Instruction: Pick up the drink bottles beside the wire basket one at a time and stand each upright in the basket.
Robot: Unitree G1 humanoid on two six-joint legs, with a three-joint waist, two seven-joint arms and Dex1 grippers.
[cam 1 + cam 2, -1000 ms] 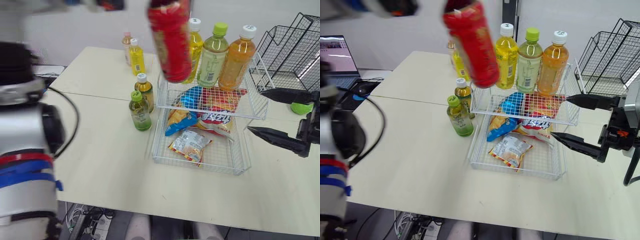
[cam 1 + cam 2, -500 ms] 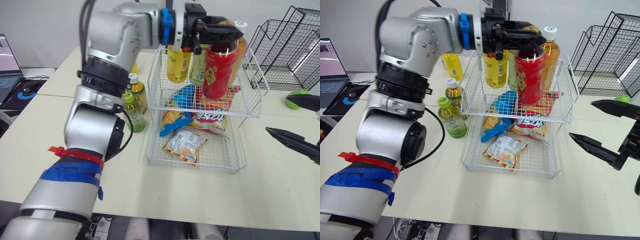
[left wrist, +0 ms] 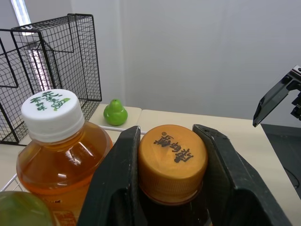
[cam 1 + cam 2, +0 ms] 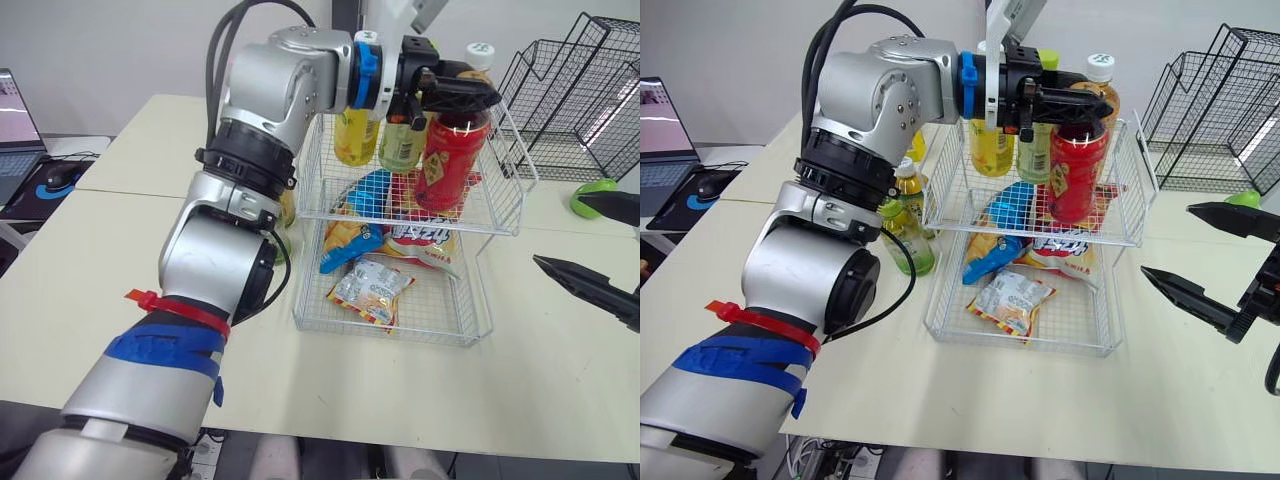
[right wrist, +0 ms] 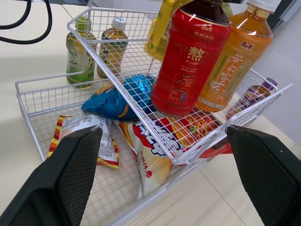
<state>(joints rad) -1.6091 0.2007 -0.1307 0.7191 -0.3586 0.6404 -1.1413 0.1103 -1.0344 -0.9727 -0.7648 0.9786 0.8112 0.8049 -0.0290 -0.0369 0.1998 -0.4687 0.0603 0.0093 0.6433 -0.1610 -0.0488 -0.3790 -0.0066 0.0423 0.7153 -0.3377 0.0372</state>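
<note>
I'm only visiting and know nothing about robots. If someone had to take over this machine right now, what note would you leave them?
Left tool: shut on the cap of the red bottle, which is nearly upright at the upper shelf of the wire basket, in front of the orange bottle; not released.
Right tool: open, empty, over the table right of the basket.
Done: yellow bottle, pale green bottle and orange bottle stand on the upper shelf.
Left: release the red bottle, then fetch the small green-capped bottle and small white-capped bottle on the table beside the basket.
</note>
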